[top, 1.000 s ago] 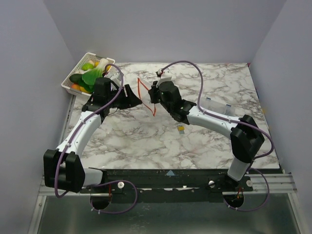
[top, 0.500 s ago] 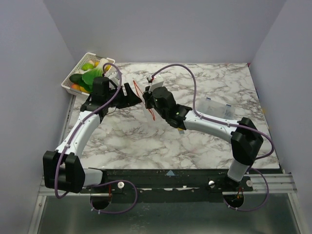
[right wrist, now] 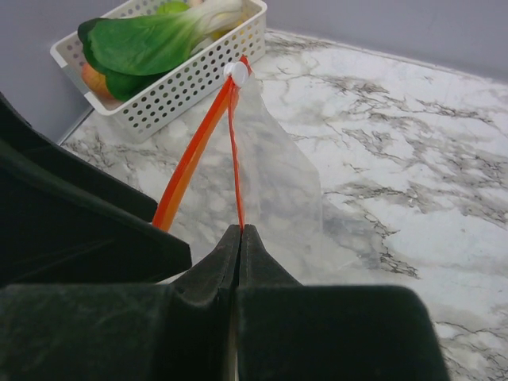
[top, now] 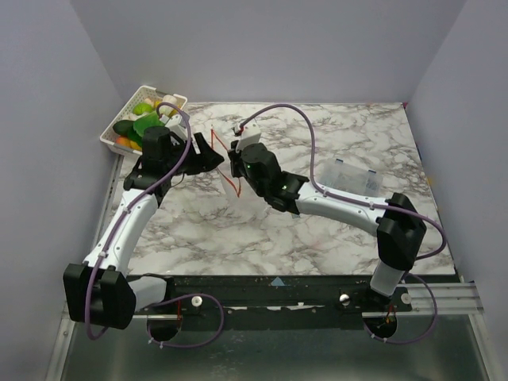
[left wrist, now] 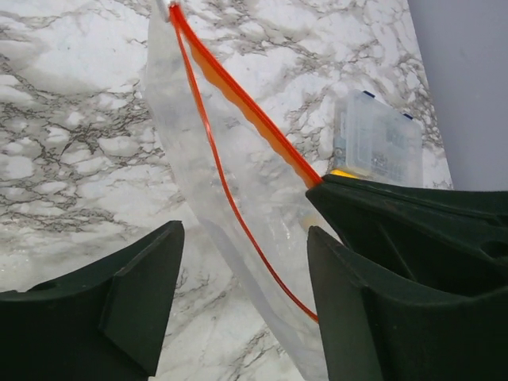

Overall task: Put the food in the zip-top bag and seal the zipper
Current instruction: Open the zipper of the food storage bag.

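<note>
The clear zip-top bag hangs upright between my two grippers, its mouth parted. Its orange-red zipper runs in two strips that meet at a white slider. My right gripper is shut on one zipper strip and holds the bag up. My left gripper is open. The other thin strip and the bag wall pass between its fingers, and the right finger sits in the mouth. The food lies in the white basket, with a green leafy toy on top.
A rigid clear compartment box lies on the marble table to the right of the bag. The basket sits at the table's far left corner against the grey wall.
My right gripper has carried the bag leftwards to the left gripper. The left gripper's jaws have widened and now straddle one side of the bag's mouth.
</note>
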You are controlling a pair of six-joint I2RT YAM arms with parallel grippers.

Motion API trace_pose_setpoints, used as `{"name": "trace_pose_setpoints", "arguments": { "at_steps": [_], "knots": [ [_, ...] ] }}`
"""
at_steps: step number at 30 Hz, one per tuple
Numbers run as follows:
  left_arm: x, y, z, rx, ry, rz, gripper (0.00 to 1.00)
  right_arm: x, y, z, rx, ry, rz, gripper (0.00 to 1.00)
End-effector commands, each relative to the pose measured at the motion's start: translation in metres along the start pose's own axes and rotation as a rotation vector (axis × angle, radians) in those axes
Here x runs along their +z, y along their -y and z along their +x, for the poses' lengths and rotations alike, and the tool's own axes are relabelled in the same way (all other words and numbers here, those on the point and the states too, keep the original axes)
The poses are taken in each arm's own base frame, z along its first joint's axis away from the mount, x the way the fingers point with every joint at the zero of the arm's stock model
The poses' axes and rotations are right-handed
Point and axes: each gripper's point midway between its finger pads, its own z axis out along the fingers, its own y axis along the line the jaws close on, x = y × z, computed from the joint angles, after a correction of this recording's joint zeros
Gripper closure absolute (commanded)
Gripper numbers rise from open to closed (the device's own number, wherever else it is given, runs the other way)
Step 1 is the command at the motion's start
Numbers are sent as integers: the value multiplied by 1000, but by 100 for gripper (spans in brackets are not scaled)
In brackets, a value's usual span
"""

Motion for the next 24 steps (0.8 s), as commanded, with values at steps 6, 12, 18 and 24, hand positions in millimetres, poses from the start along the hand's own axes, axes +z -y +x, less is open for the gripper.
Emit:
{"name": "trace_pose_setpoints", "arguments": {
  "at_steps": [6, 12, 18, 24],
  "knots": [
    [-4, -19, -5, 37, 26, -104, 66, -2, -16, -13, -33, 39, 25, 99],
    [-14, -12, -12, 69, 71, -94, 100, -6, -13, -7, -65, -45, 109, 88],
    [-17, -4, -13, 62, 80, -57, 100, -10, -17, 6, 8, -191, 168, 30],
    [-20, -4, -13, 60, 94, -64, 100, -11, -30, -4, 39, -255, 161, 0]
  ]
}}
